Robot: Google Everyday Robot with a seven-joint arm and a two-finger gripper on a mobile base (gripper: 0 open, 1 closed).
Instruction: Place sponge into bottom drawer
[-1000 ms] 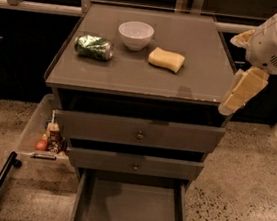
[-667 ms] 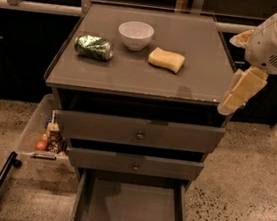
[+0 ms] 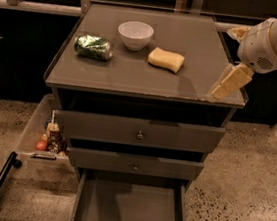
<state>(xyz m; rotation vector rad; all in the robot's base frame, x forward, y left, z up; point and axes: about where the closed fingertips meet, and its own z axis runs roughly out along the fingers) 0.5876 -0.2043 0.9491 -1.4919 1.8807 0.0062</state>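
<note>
The pale yellow sponge (image 3: 166,59) lies on the grey cabinet top (image 3: 132,76), right of a white bowl. The bottom drawer (image 3: 128,214) is pulled out at the foot of the cabinet, and its flat grey floor is bare. My gripper (image 3: 228,84) hangs on the white arm over the right front corner of the cabinet top. It is to the right of the sponge, apart from it, and holds nothing that I can see.
A white bowl (image 3: 135,34) and a crumpled green can (image 3: 93,47) sit on the cabinet top, left of the sponge. The two upper drawers (image 3: 140,133) stick out slightly. A clear bin (image 3: 45,134) holding small items stands at the cabinet's left.
The gripper has moved a little to the left and slightly up, towards the cabinet's right front corner. The sponge, bowl and can have not moved.
</note>
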